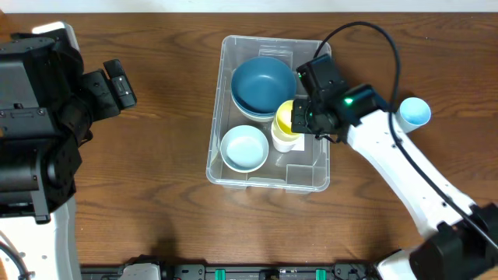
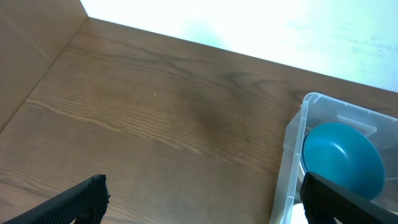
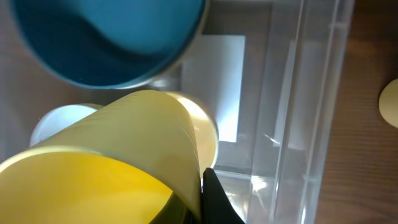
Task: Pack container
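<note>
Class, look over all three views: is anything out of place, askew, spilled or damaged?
One thing: a light blue cup stands on the table right of the container, not packed. The right end effector holds a yellow cup inside the container. No spill or damage shows.

Clear rect. container [image 1: 268,180] upright, rounded corners (white label [image 3: 221,81] on btm).

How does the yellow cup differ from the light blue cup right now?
Place: the yellow cup is within the container, against a cream cup; the light blue cup sits outside it on the table, to the right in the overhead view.
Hold: the right gripper grips the yellow cup; nothing touches the light blue cup.
Colour: yellow versus pale blue.
Both look like plain, empty cups of similar size.
</note>
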Motion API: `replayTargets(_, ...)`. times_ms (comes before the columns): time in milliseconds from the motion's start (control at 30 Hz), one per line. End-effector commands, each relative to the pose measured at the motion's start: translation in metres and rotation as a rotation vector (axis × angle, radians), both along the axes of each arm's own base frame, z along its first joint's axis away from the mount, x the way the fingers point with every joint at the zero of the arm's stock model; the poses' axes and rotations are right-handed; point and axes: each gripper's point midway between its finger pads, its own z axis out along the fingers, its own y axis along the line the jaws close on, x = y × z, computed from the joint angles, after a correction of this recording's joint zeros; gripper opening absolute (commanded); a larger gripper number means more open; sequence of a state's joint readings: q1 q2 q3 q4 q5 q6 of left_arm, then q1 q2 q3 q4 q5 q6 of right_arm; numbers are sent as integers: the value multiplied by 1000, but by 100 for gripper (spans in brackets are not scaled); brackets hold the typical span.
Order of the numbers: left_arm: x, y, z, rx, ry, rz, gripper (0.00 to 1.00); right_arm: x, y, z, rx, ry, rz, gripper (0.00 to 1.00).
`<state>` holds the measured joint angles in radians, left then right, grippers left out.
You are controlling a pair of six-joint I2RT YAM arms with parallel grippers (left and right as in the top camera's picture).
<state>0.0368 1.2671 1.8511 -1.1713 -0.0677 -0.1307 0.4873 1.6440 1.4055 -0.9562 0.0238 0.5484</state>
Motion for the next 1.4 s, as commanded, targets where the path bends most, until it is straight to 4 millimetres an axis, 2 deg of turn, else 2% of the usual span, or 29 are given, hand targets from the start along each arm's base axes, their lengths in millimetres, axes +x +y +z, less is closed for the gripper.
replayTargets(0, -1, 3, 0, 6, 1, 13, 98, 1, -1, -4, -14, 6, -15, 3)
replayTargets(33, -1, 3, 0, 6, 1, 13, 98, 0, 0, -4, -14, 6, -7, 11)
replayTargets(67, -1, 3, 0, 6, 1, 13, 98, 0, 0, -1, -14, -2, 3, 22)
replayTargets(100, -1, 3, 0, 6, 1, 13, 98, 0, -1, 2, -11, -11, 6, 42)
replayTargets(133, -1, 3, 0, 6, 1, 13, 98, 0, -2, 7, -9, -24, 5, 53)
replayTargets(233, -1, 3, 0, 6, 1, 13, 98, 4, -19, 32, -33, -115, -38, 84)
replayTargets(267, -1, 3, 0, 6, 1, 13, 98, 6, -26, 40, -42, -144, -58, 89)
replayTargets(300, -1, 3, 0, 6, 1, 13, 98, 9, -38, 53, -52, -185, -91, 90)
replayTargets(400, -1, 3, 0, 6, 1, 13, 98, 14, -83, 85, -64, -280, -215, 98)
replayTargets(500, -1, 3, 0, 6, 1, 13, 98, 15, -136, 103, -62, -321, -361, 99)
replayTargets(600, -1, 3, 0, 6, 1, 13, 98, 15, -190, 105, -80, -323, -510, 99)
replayTargets(733, -1, 3, 0, 6, 1, 13, 98, 14, -249, 89, -79, -267, -673, 99)
replayTargets(833, -1, 3, 0, 6, 1, 13, 98, 14, -277, 69, -75, -204, -751, 99)
replayTargets(933, -1, 3, 0, 6, 1, 13, 98, 15, -298, 42, -78, -124, -802, 99)
replayTargets(1000, -1, 3, 0, 6, 1, 13, 98, 17, -304, 22, -72, -69, -815, 98)
replayTargets(1133, -1, 3, 0, 6, 1, 13, 98, 25, -309, -18, -52, 31, -822, 91)
replayTargets(1267, -1, 3, 0, 6, 1, 13, 98, 26, -310, -48, -60, 111, -821, 80)
replayTargets(1367, -1, 3, 0, 6, 1, 13, 98, 22, -312, -63, -65, 159, -835, 79)
